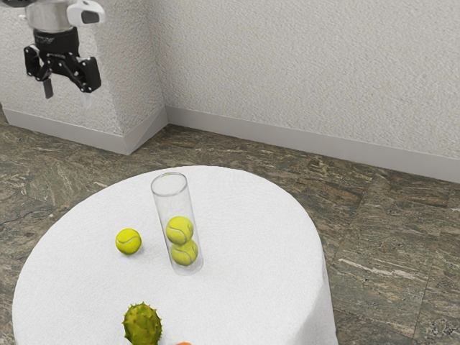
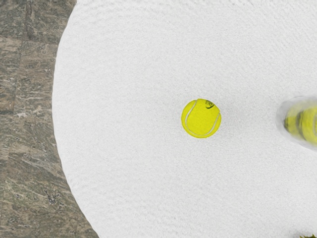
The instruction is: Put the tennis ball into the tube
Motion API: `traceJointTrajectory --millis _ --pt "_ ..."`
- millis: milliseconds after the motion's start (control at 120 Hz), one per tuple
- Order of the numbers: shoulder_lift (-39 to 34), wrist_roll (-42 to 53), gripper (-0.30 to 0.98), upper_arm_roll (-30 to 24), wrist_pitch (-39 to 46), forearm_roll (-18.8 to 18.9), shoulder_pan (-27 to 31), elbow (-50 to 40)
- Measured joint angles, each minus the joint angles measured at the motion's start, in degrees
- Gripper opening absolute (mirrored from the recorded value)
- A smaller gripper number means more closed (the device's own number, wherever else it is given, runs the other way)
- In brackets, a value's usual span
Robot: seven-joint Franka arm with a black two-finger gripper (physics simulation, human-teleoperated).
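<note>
Where the loose tennis ball (image 1: 129,241) lies: on the worktop (image 1: 251,237), well below your gripper (image 1: 67,93), toward five o'clock in the exterior view.
Tube (image 1: 169,205): upright, two balls (image 1: 180,231) inside, its foot toward four o'clock from the loose tennis ball, not touching.
Gripper: fingers well apart, nothing between them.
Your next move: probably a descent straddling the loose tennis ball.

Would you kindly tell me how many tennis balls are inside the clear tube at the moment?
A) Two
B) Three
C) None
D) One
A: an upper ball and a lower ball show through the wall of the tube, while the third ball lies outside it on the table.
</note>
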Motion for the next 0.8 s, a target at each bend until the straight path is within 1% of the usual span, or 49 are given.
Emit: traceJointTrajectory --millis 92,208,275,350,458,567,650,800 --pt "-0.9 -0.3 0.69 0.0 2.9 -0.3 -0.4 -1.6" --pt "-3.2 -0.6 0.69 0.7 7.6 -0.8 -0.2 -8.1" --pt "-3.5 -1.0 0.69 2.2 12.3 -1.2 -0.4 -15.2" --pt "-2.9 -1.4 0.69 4.9 19.3 -4.1 0.0 -24.1" --pt "0.4 -1.9 0.69 5.7 26.8 -8.1 0.3 -28.7" --pt "1.9 -2.3 0.69 5.8 33.2 -12.0 -0.1 -34.5" --pt "3.4 -2.6 0.69 5.9 37.1 -14.1 0.1 -37.3" --pt "8.9 -2.9 0.69 5.9 41.3 -17.6 1.2 -38.2"
